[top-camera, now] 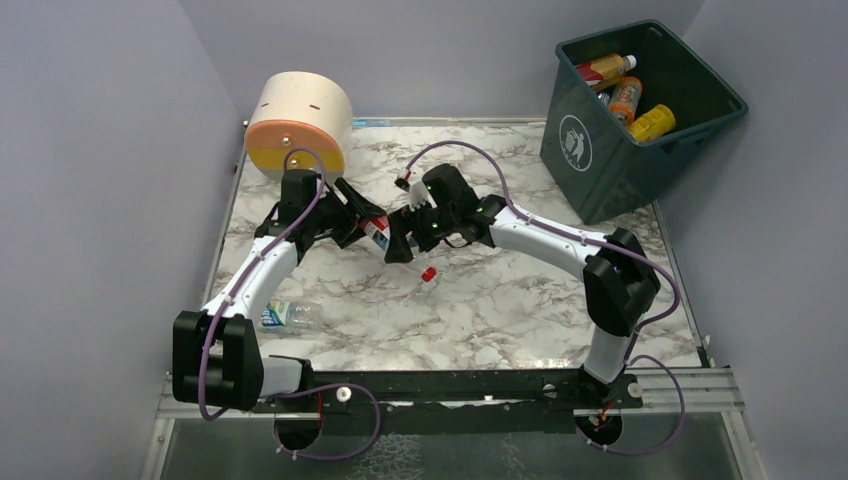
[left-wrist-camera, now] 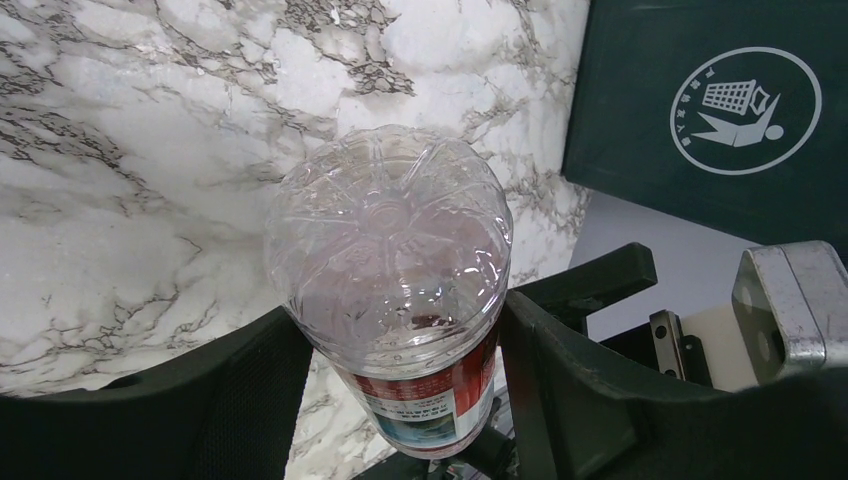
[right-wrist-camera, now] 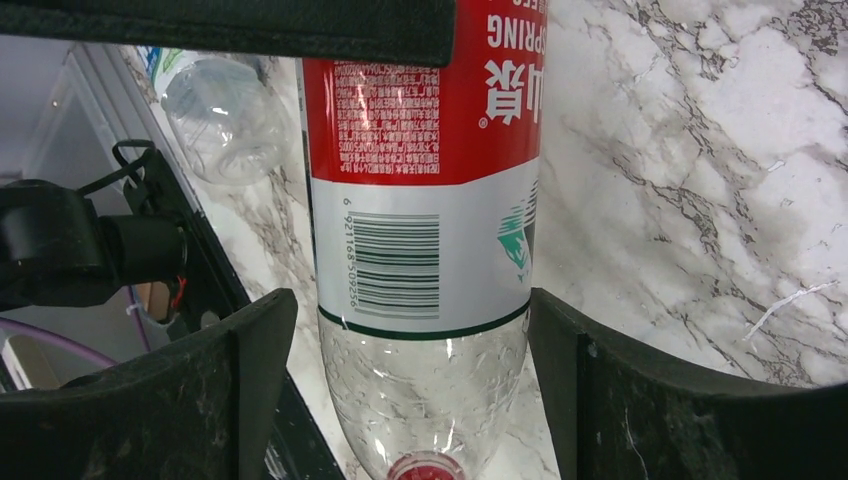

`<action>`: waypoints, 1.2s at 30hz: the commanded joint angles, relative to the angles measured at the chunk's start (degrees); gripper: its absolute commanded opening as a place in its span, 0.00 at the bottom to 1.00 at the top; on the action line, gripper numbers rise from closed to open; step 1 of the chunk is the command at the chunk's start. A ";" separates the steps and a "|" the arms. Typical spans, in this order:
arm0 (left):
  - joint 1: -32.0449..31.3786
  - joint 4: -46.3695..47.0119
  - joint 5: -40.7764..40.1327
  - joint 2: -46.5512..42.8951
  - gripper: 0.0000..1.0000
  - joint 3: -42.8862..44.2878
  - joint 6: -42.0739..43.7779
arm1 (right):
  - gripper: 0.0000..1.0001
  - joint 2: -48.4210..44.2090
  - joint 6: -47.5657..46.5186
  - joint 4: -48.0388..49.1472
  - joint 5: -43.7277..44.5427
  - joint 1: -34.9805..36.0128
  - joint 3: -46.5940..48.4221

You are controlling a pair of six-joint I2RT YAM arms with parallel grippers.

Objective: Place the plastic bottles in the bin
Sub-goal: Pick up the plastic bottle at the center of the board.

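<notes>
Left wrist view: left gripper [left-wrist-camera: 400,330] clamps the bottle [left-wrist-camera: 390,230], probably light, slick and crushable; right gripper [right-wrist-camera: 415,300], jaws apart, straddles its labelled middle.

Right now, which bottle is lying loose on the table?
The clear blue-labelled bottle beside the left arm; others are gripped or in the bin.

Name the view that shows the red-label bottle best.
Right wrist: the bottle fills the frame, its red label and barcode readable. Left wrist shows mostly its clear base and a strip of label. Top external shows it tiny, partly hidden between the arms.
</notes>
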 commanded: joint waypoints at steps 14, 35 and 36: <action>-0.43 2.86 1.17 -2.33 0.99 -1.39 1.27 | 0.61 -1.16 0.56 1.78 2.57 0.54 -0.17; -0.36 -1.51 -7.72 -15.34 0.99 2.91 8.48 | 0.57 -3.75 1.30 -2.89 10.62 0.05 2.79; -0.36 -1.57 -8.03 -16.03 0.99 2.83 8.91 | 0.57 -3.90 1.32 -3.49 10.91 -0.22 3.57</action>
